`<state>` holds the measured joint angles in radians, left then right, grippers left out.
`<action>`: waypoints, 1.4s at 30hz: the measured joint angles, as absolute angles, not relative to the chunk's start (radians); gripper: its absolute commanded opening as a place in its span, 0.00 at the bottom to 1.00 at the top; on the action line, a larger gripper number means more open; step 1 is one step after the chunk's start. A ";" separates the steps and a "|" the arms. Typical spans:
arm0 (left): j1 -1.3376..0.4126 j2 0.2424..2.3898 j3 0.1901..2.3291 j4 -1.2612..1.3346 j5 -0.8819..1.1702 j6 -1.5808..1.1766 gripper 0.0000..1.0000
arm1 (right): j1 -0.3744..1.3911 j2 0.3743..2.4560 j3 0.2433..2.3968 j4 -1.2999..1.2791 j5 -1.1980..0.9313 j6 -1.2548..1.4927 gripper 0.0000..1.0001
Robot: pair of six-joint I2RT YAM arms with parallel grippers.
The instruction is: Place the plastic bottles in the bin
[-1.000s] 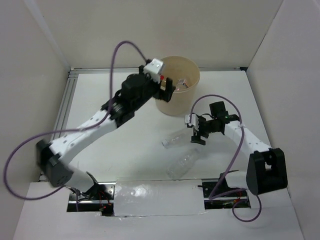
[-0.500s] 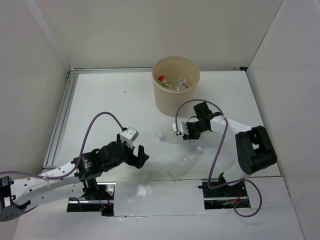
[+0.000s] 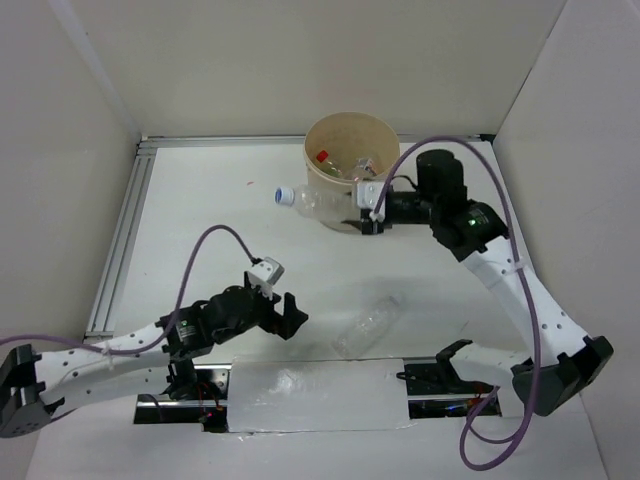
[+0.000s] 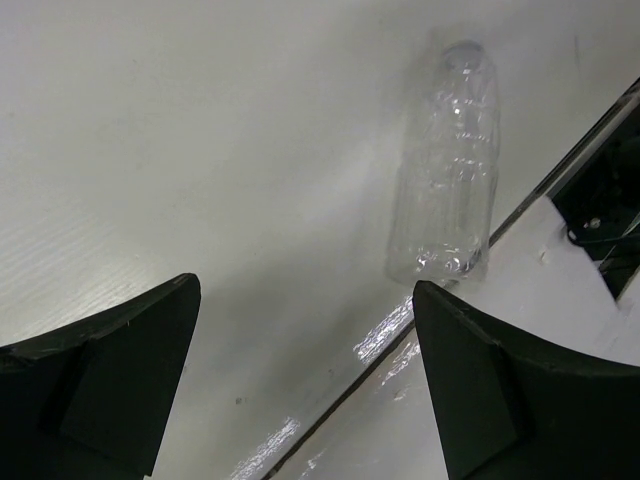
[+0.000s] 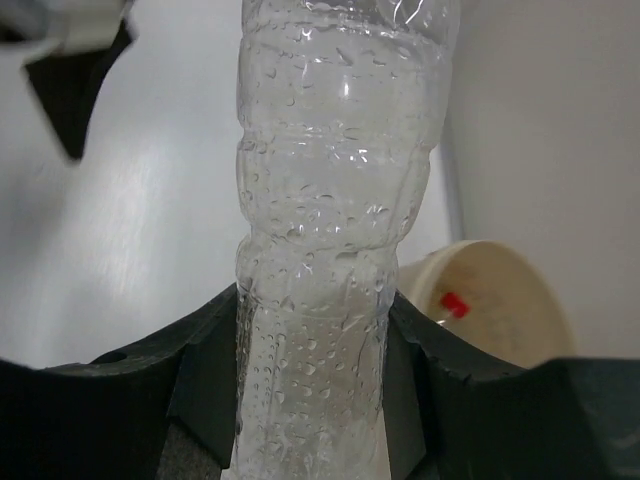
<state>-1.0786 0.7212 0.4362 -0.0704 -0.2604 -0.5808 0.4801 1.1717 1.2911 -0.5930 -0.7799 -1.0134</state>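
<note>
Right gripper point(image 3: 365, 209) is clamped on the base end of a clear plastic bottle with the white-and-blue cap point(image 3: 312, 200), and the right wrist view confirms it: both black fingers point(image 5: 205, 375) are pressed against the ribbed wall with no gap showing. The bottle is carried level, long axis running left to right across the top view, cap pointing left and away from the round tan plastic bin point(image 3: 350, 116). That's the relation that matters here. The bottle's body crosses in front of the bin's near-left wall, so most of its length hangs outside the rim, and the mouth of the bin lies just beyond it and slightly to the right. I judge it needs carrying back and rightward over the opening, or tipping cap-down, before letting go. Whether it already clears the rim in height I cannot tell. Other bottles, one with a red cap point(image 3: 322, 156), lie inside the bin.

Down at the near edge, a second clear plastic bottle point(image 3: 366, 325) lies on its side on the white table point(image 3: 200, 220), long axis slanted, neck toward the far right. Left gripper point(image 3: 291, 314) is spread wide and holding nothing, low over the table. It sits just left of that bottle and points toward it. In the left wrist view the bottle lies ahead and to the right of the gap. The left arm is plainly the nearer one for that pick.
</note>
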 measured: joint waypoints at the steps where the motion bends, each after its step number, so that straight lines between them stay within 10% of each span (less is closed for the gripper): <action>1: -1.081 0.767 0.438 -0.047 -0.250 -0.574 1.00 | 0.479 1.169 1.320 -0.550 -0.776 -0.957 0.16; 8: -1.102 1.015 0.517 0.064 -0.204 -0.495 1.00 | 0.388 1.368 1.533 -0.343 -0.697 -0.720 0.32; 13: -1.105 1.205 0.660 0.160 -0.171 -0.424 1.00 | 0.299 1.624 1.674 -0.333 -0.664 -0.658 0.88; 16: -1.110 1.350 0.772 0.210 -0.124 -0.389 1.00 | 0.263 1.700 1.685 -0.356 -0.663 -0.632 1.00; 30: -1.211 1.836 1.108 0.139 -0.023 -0.270 0.98 | -0.160 1.312 1.398 -0.381 -0.789 -0.430 1.00; 35: -1.219 1.937 1.211 0.067 -0.033 -0.245 0.45 | -0.339 1.208 1.253 -0.420 -0.874 -0.430 0.99; 36: -1.219 1.938 1.224 0.056 -0.041 -0.240 0.07 | -0.374 1.193 1.224 -0.436 -0.894 -0.435 0.97; 40: -1.220 1.910 1.224 0.018 -0.081 -0.221 0.00 | -0.474 1.166 1.144 -0.506 -0.958 -0.475 0.83; 42: -1.220 1.875 1.222 -0.032 -0.110 -0.210 0.00 | -0.526 1.161 1.117 -0.550 -0.990 -0.509 0.56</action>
<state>-1.2198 1.8751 1.2224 -0.0319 -0.1097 -0.2096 -0.5259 1.1606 1.1168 -0.5495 -0.9901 -0.5087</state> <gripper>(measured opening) 0.377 0.785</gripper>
